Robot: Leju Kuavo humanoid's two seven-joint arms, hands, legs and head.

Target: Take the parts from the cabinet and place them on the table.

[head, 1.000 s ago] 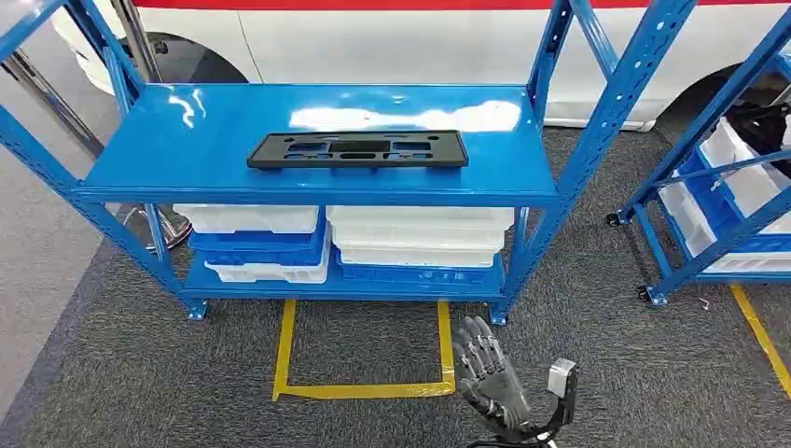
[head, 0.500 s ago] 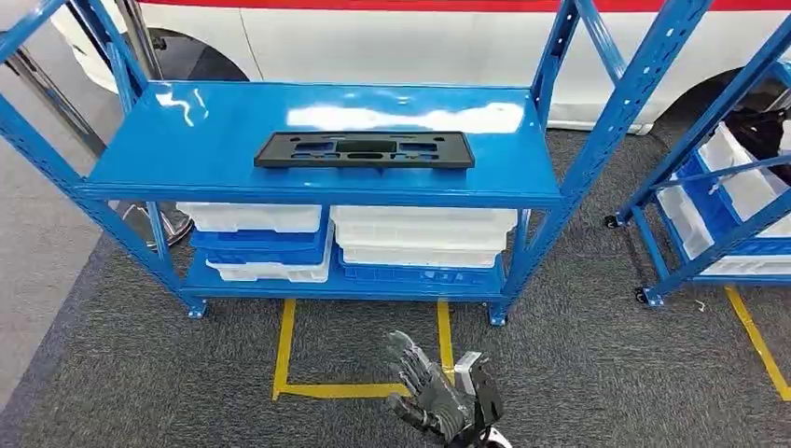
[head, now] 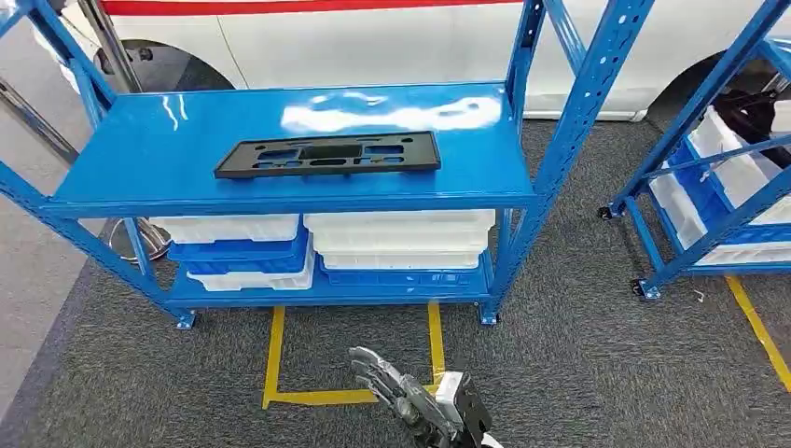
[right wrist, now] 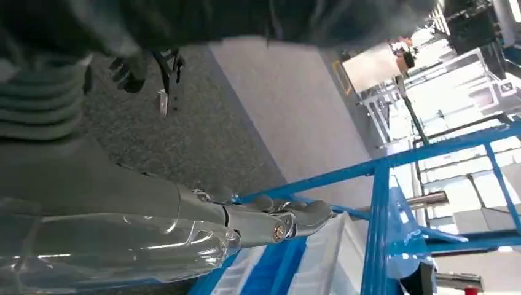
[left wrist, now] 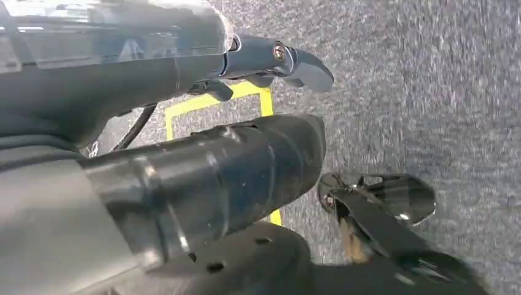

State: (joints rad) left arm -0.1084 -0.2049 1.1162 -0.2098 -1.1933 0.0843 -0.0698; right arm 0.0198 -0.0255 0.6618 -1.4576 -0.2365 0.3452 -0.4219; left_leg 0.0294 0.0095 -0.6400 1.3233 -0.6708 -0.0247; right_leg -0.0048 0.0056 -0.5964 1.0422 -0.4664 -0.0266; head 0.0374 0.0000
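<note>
A flat black plastic part (head: 326, 155) with several cut-outs lies lengthwise on the top shelf of the blue cabinet (head: 140, 159). My right hand (head: 406, 397) is held at about top-shelf height in front of the cabinet, over the yellow floor tape. Its fingers are stretched out and apart and it holds nothing. In the right wrist view the right hand (right wrist: 270, 224) points toward the cabinet's lower shelf. My left hand (left wrist: 246, 147) hangs over the grey carpet with its thumb and fingers (left wrist: 295, 61) extended, and it too holds nothing. My left hand is well below the black part.
White and blue bins (head: 401, 238) are stacked on the cabinet's lower shelf. A yellow tape square (head: 275, 364) marks the carpet in front. A second blue rack (head: 709, 187) with white bins stands at the right. A white vehicle (head: 373, 37) is behind the cabinet.
The camera has shifted, so the cabinet sits a little further left in the picture. My right hand has swung from the right of the tape square leftward and higher, still holding nothing.
</note>
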